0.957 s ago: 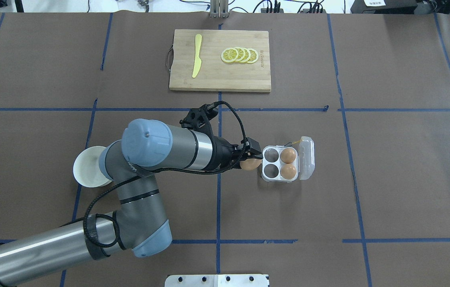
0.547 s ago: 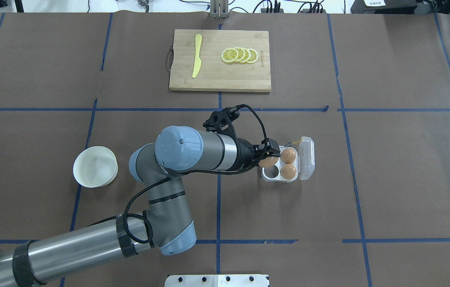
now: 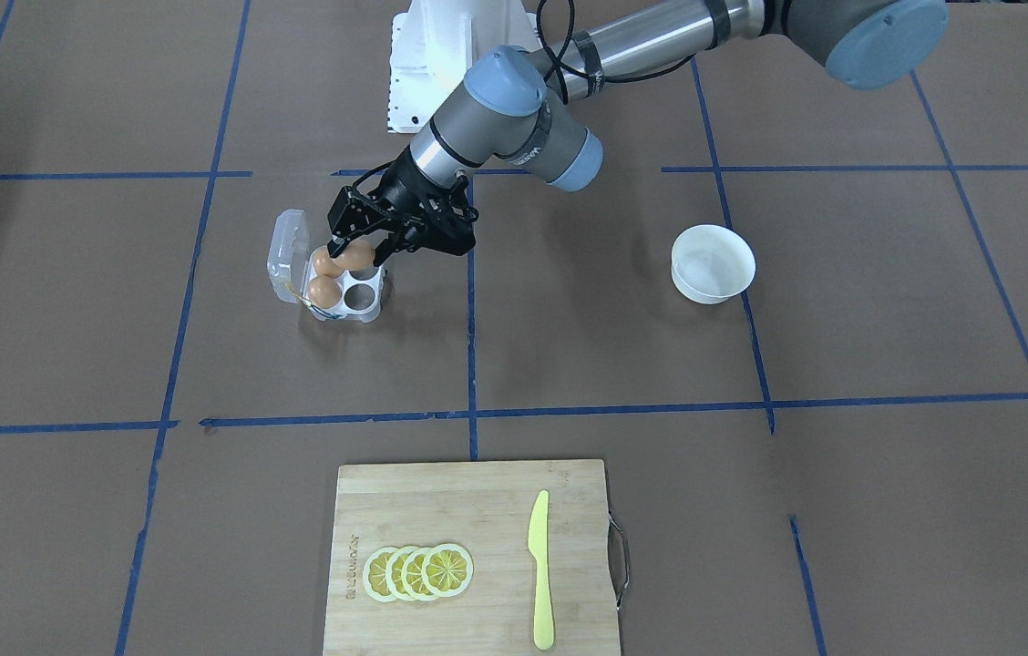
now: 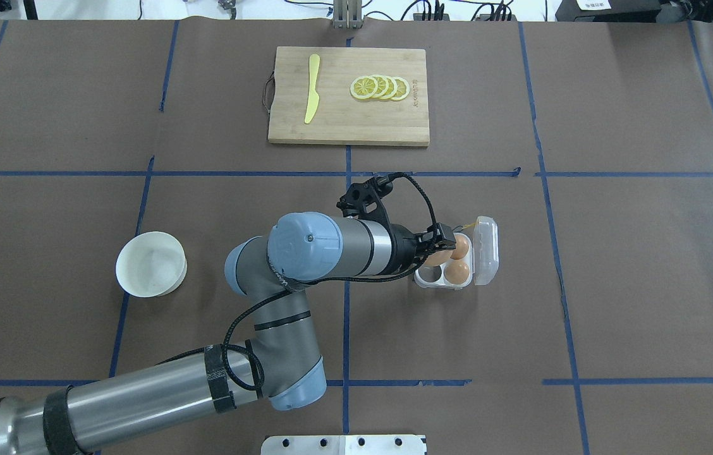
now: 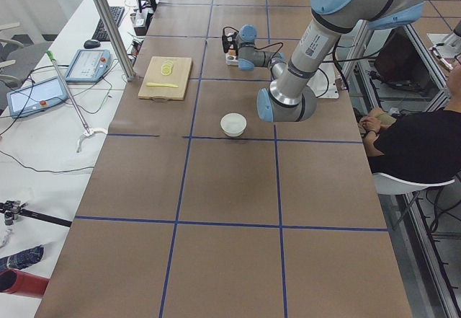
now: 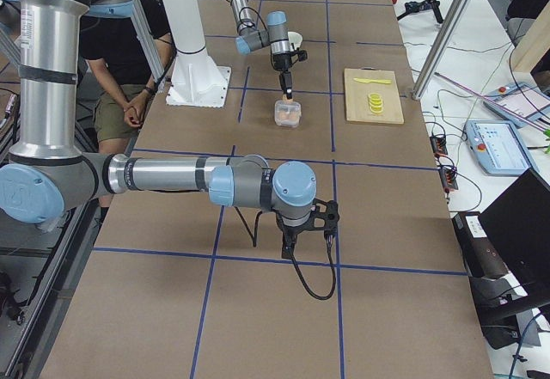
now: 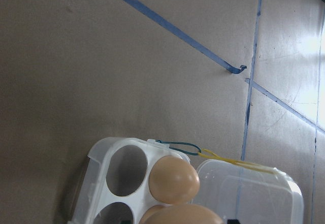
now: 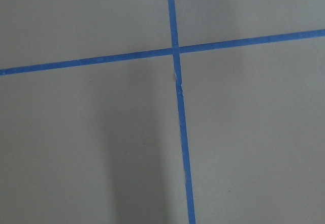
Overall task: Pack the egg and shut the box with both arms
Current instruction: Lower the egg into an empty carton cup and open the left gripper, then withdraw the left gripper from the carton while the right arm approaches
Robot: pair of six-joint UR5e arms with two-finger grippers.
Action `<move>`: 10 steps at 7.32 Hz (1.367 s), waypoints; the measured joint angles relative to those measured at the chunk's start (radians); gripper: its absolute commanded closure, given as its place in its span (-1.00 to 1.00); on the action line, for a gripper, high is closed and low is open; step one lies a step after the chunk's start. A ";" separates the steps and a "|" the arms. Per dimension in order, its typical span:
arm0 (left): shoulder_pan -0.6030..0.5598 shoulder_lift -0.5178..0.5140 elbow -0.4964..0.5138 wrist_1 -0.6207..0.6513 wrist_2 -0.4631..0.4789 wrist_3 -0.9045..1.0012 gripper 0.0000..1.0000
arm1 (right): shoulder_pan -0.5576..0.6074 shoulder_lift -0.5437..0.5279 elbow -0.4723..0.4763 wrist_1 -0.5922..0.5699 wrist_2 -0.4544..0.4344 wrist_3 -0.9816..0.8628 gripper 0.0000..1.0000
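My left gripper is shut on the egg and holds it just over the empty cups on the near-arm side of the box. In the front view the gripper carries the egg above the box. Two other brown eggs fill the cups beside the lid. The clear lid stands open. The left wrist view shows the held egg at the bottom edge. My right gripper shows only in the right side view, low over bare table; I cannot tell whether it is open.
A wooden cutting board with lemon slices and a yellow knife lies at the far middle. A white bowl stands to the left of my left arm. The white pedestal is at the robot's base.
My left arm has swung right with the egg, from beside the box's left edge to over its empty cups. The white bowl is now uncovered.
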 measured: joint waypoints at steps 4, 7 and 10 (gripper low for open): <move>-0.001 0.003 -0.011 0.001 0.001 -0.002 -1.00 | 0.000 0.001 0.002 0.000 0.001 0.001 -1.00; -0.048 0.039 -0.079 0.044 -0.038 0.003 -1.00 | -0.002 0.008 0.023 0.000 0.012 0.003 -1.00; -0.144 0.172 -0.334 0.333 -0.189 0.096 -1.00 | -0.070 0.009 0.101 0.012 0.057 0.092 -1.00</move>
